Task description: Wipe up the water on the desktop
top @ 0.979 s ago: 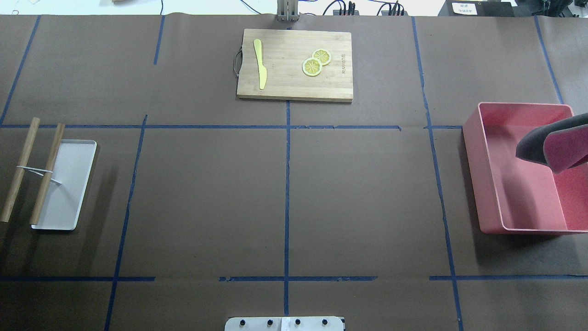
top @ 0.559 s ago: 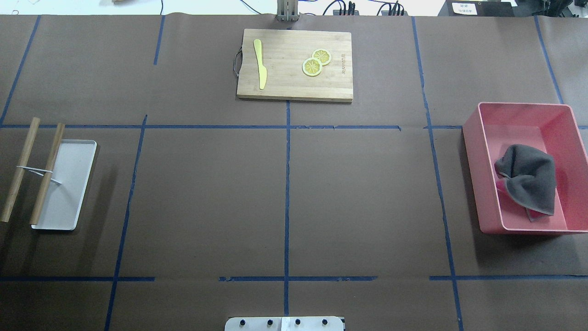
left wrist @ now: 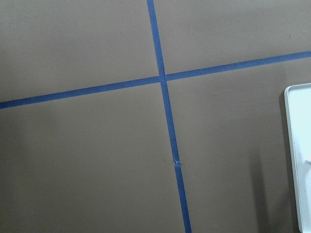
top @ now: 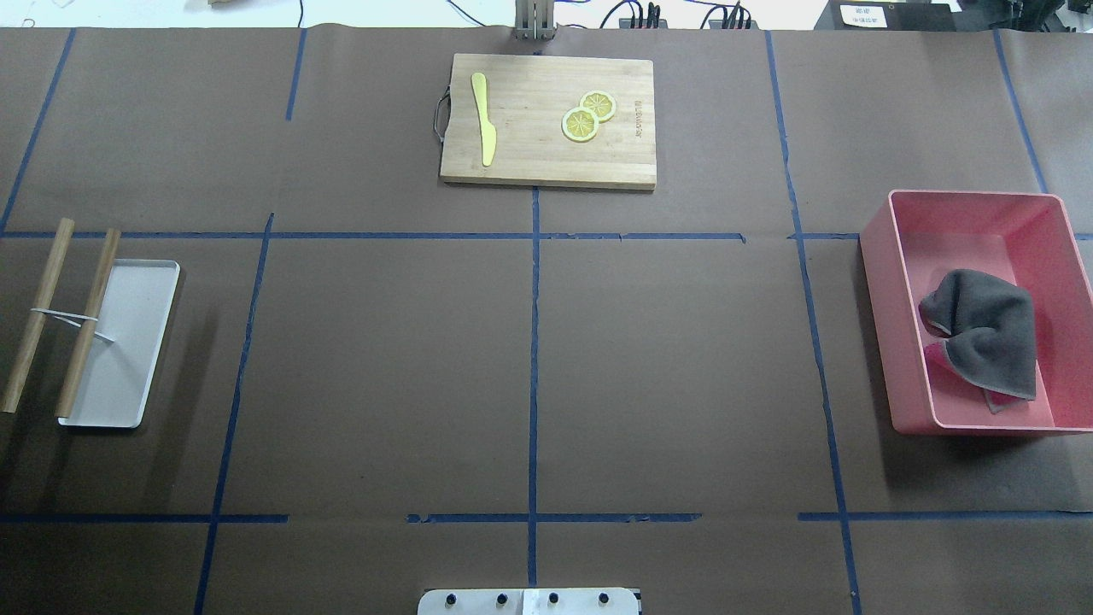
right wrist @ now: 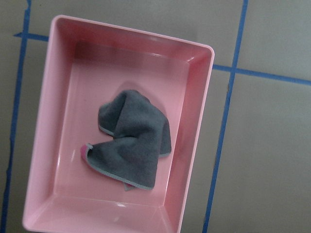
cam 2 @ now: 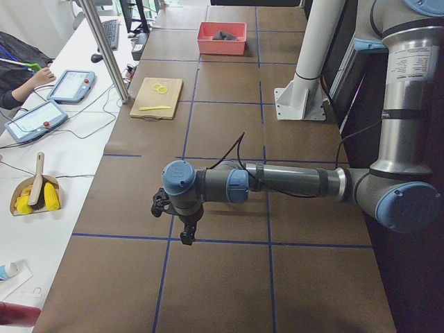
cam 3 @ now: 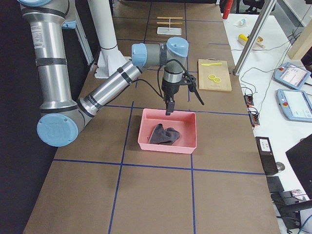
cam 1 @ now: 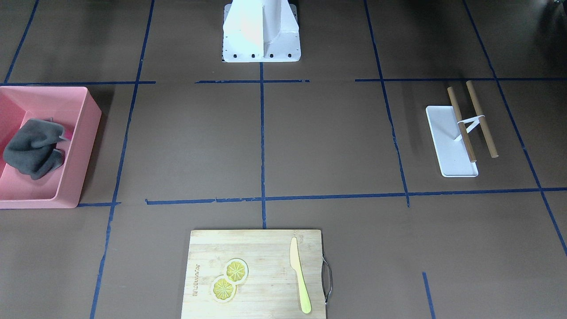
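The desktop (top: 384, 359) is a matte brown surface crossed by dark-blue tape lines; I see no water on it. A grey cloth (top: 982, 329) with a pink underside lies crumpled in a pink bin (top: 875, 299) at the right; it also shows in the right wrist view (right wrist: 133, 141) and the front view (cam 1: 33, 148). My right gripper (cam 3: 168, 108) hangs above the bin's far rim, apart from the cloth; I cannot tell if it is open. My left gripper (cam 2: 186, 232) hovers over bare desktop at a tape crossing; I cannot tell its state.
A wooden cutting board (top: 546, 120) with a yellow knife (top: 484, 120) and lemon slices (top: 587, 115) lies at the far middle. A white tray (top: 119, 359) with two tied wooden sticks (top: 38, 316) lies at the left. The robot base (cam 1: 261, 31) stands at the near edge.
The cloth, which hung in the air over the bin's right side, has dropped into the bin and lies there crumpled. Nothing else on the desktop has moved.
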